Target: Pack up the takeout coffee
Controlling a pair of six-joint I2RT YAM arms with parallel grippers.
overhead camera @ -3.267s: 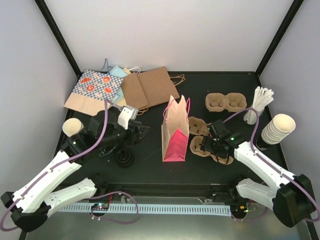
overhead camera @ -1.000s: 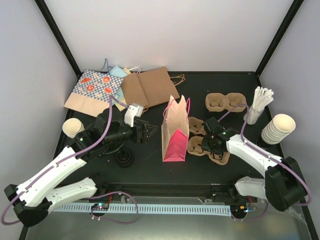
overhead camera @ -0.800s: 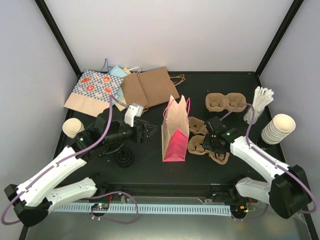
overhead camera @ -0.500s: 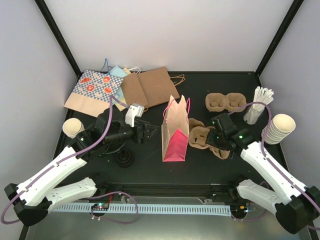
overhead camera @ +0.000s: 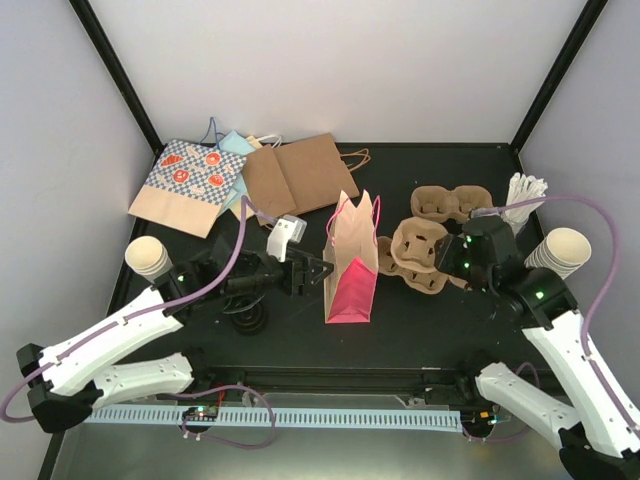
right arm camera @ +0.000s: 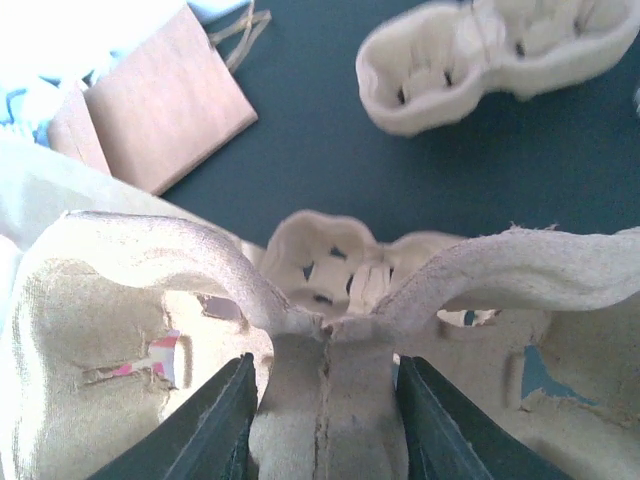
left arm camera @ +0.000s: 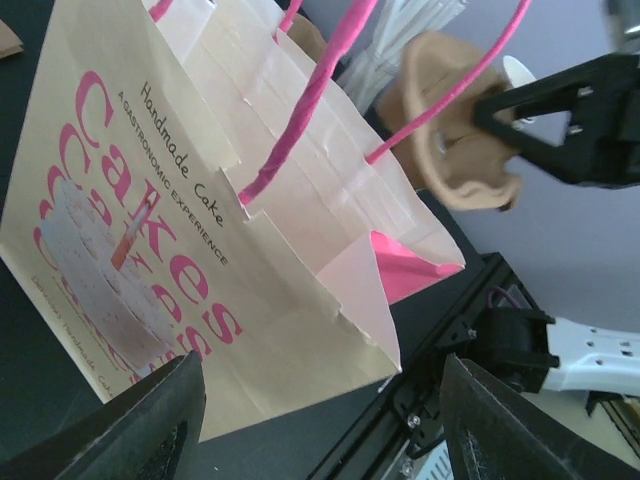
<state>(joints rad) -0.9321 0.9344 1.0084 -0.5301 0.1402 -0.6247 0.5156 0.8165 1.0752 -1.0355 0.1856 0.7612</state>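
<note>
Moulded brown pulp filled the right wrist view: a cup carrier [overhead camera: 415,250], clamped at its middle ridge by the right fingers [overhead camera: 448,264], which were closed partway onto it. The carrier hung in the air just to the right of the pink-and-cream paper bag [overhead camera: 351,262], near that bag's open top and pink handles. The bag stood upright on the black tabletop [overhead camera: 300,330].

The left fingers [overhead camera: 315,271] were spread wide and held nothing. They pointed at the bag's left face from just beside it; whether they touched it could not be told.

A second carrier [overhead camera: 450,203] lay on the tabletop behind and to the right of the bag. Well to the bag's right stood a stack of lidless cups [overhead camera: 558,256]. To its left were a short stack of lidless cups [overhead camera: 149,256] and a stack of black lids [overhead camera: 248,318], and flat paper bags [overhead camera: 250,178] lay behind it on the left.

Where the takeout coffee stood could not be told from any view.
</note>
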